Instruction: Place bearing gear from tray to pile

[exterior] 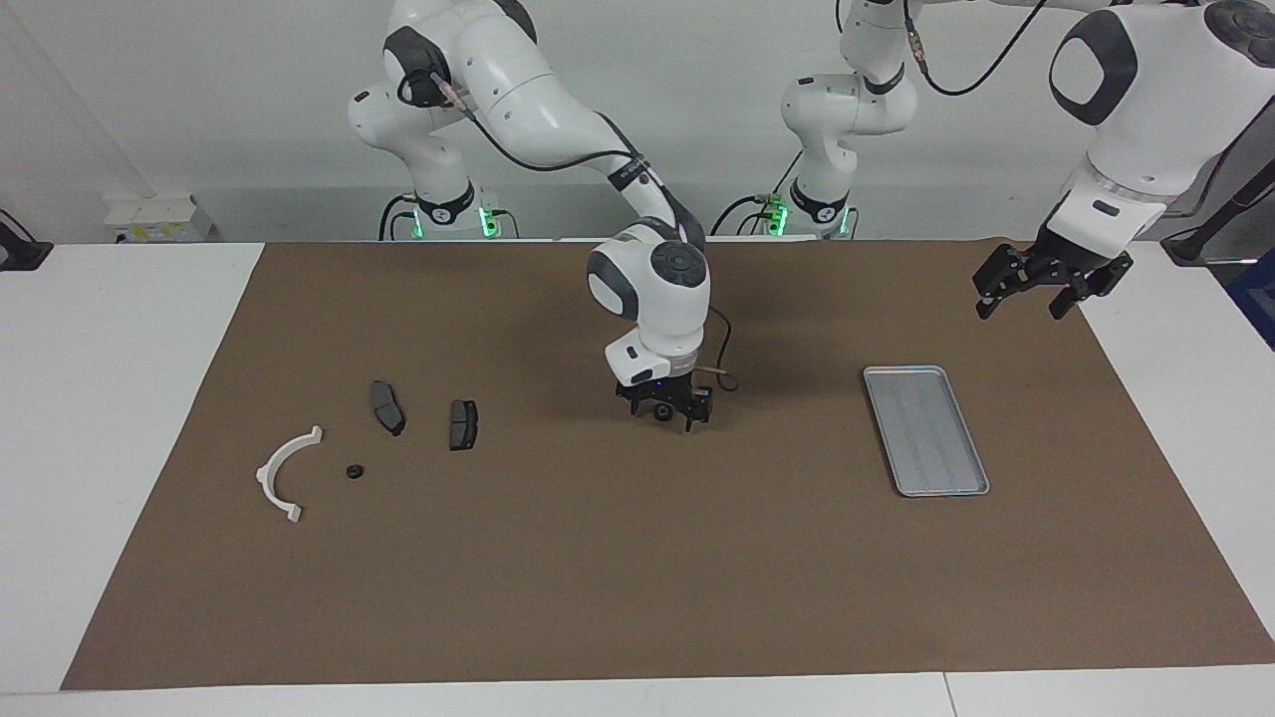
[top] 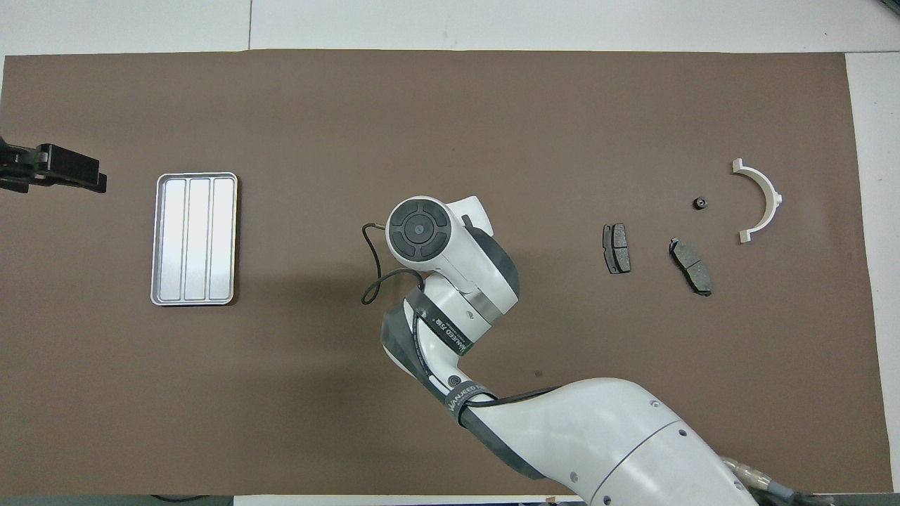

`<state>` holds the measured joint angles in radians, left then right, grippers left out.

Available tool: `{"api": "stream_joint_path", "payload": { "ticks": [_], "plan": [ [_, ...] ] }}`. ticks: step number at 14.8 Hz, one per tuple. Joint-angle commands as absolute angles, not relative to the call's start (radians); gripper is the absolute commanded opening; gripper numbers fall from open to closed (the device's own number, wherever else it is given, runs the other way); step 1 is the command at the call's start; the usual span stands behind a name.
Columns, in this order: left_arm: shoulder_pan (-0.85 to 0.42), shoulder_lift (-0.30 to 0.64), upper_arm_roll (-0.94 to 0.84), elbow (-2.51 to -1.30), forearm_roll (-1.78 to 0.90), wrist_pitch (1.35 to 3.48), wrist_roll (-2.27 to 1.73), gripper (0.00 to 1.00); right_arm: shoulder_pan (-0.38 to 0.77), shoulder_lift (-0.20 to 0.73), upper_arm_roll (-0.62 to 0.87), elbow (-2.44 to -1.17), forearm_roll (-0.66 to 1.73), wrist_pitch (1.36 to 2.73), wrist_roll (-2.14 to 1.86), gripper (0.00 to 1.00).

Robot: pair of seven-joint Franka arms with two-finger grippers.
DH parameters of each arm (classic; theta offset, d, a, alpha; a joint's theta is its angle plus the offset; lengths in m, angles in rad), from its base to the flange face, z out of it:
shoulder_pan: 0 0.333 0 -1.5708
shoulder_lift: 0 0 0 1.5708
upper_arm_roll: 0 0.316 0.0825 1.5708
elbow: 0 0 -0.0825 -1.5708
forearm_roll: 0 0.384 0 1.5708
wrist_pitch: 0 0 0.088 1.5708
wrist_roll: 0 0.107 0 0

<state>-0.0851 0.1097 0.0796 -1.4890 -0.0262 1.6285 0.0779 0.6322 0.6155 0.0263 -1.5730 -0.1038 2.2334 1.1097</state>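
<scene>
A white table (exterior: 120, 398) lies before me, most of its top covered by a brown mat (exterior: 598, 558) that runs from about 9 o'clock to 3 o'clock in the facing view. At 12 o'clock a plain pale wall (exterior: 199, 80) rises from the table's edge. A white socket box (exterior: 159, 217) sits at 10 o'clock against the wall's foot. Light falls evenly from above, casting soft shadows on the mat. At 3 o'clock a blue object (exterior: 1257, 299) shows at the edge, too cropped to identify.
</scene>
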Motion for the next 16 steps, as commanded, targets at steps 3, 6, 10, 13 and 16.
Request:
{"api": "stream_joint_path", "payload": {
  "ticks": [3,6,10,13,16],
  "plan": [
    [-0.087,0.075,0.08,-1.542,-0.041,1.654,0.087,1.0,0.629,0.611,0.035,-1.598,-0.11,2.252,1.147,0.98],
    [-0.091,0.063,0.081,-1.565,-0.041,1.661,0.086,1.0,0.63,0.609,0.035,-1.597,-0.109,2.244,1.15,0.95],
    [-0.092,0.071,0.083,-1.557,-0.032,1.678,0.091,1.0,0.641,0.606,0.035,-1.592,-0.081,2.223,1.169,0.89],
    [-0.092,0.081,0.083,-1.545,-0.025,1.66,0.091,1.0,0.643,0.604,0.037,-1.589,-0.061,2.209,1.169,0.84],
    [-0.094,0.089,0.081,-1.543,-0.003,1.646,0.091,1.0,0.64,0.604,0.037,-1.588,-0.061,2.209,1.169,0.61]
  ]
}}
